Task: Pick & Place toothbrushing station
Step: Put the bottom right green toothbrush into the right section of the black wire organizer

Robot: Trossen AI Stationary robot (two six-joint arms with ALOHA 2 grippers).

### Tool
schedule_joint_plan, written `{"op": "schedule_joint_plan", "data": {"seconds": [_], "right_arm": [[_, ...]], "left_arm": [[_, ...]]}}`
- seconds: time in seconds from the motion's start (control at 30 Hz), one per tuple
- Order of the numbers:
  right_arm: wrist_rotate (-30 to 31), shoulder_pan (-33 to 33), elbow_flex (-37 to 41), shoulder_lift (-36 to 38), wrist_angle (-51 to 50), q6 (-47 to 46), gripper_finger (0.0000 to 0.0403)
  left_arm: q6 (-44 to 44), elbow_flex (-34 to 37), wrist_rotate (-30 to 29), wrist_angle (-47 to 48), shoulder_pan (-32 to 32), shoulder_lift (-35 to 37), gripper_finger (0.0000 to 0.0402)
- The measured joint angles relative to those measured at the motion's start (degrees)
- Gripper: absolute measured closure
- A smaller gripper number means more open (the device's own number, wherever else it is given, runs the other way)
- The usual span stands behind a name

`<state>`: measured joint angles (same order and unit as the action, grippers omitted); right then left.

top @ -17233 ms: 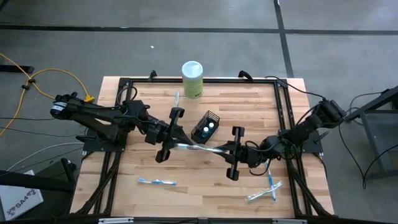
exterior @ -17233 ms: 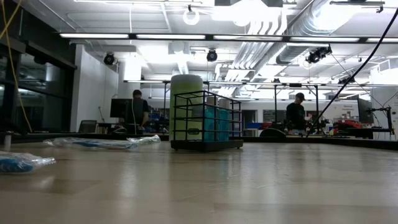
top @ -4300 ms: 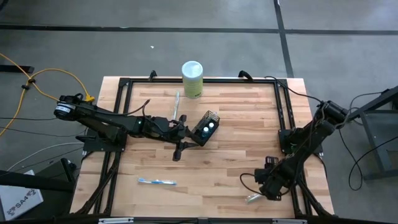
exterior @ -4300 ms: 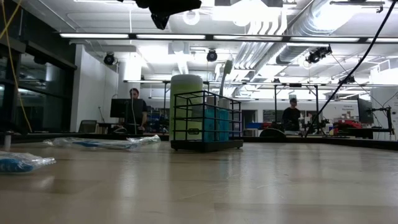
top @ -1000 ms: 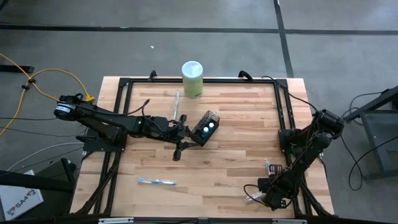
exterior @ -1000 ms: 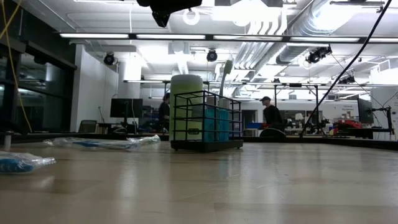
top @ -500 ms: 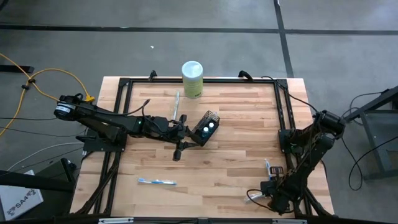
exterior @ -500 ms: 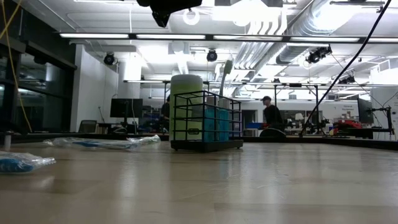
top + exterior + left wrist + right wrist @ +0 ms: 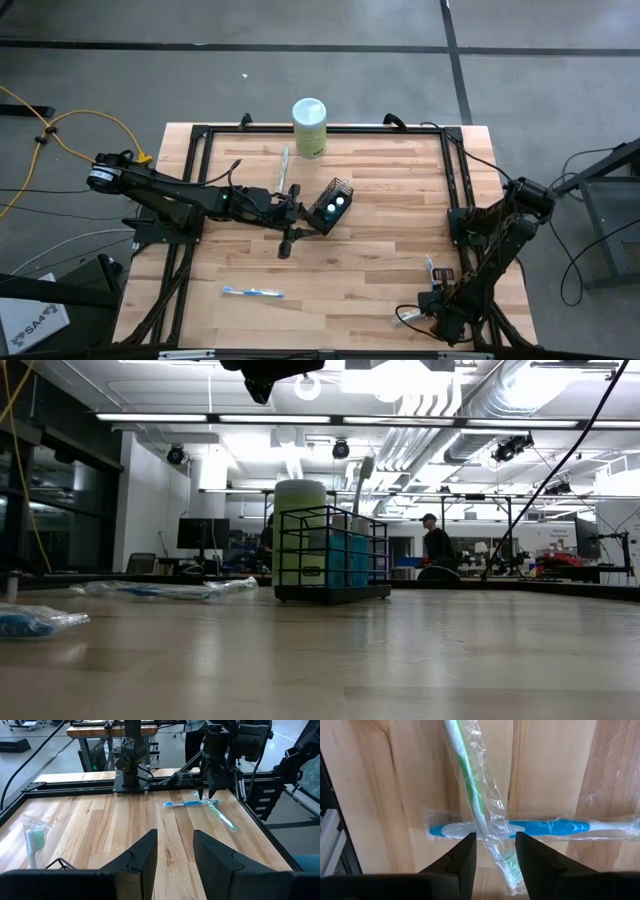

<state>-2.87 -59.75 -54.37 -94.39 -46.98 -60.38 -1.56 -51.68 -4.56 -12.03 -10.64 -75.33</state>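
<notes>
Right pincer (image 9: 492, 851) astride crossed toothbrushes (image 9: 492, 827)

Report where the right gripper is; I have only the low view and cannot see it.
Observer: The right gripper hangs over the table, at the right corner farthest from the green canister, fingers open.
Operator: Say what lies under it.
Observer: Two wrapped toothbrushes, crossed: a green toothbrush across a blue toothbrush.
Operator: Now place the left gripper.
Observer: The left gripper sits beside the mesh holder, fingers open, nothing between them.
</notes>
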Motion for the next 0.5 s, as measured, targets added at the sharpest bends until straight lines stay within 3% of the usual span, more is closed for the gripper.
{"op": "schedule_joint_plan", "data": {"seconds": [0.5], "right_arm": [[-1.4, 0.0, 0.0, -0.4, -0.1, -2.9, 0.0283]], "left_arm": [[0.0, 0.0, 0.0, 0.0, 0.0, 0.0, 0.0281]]}}
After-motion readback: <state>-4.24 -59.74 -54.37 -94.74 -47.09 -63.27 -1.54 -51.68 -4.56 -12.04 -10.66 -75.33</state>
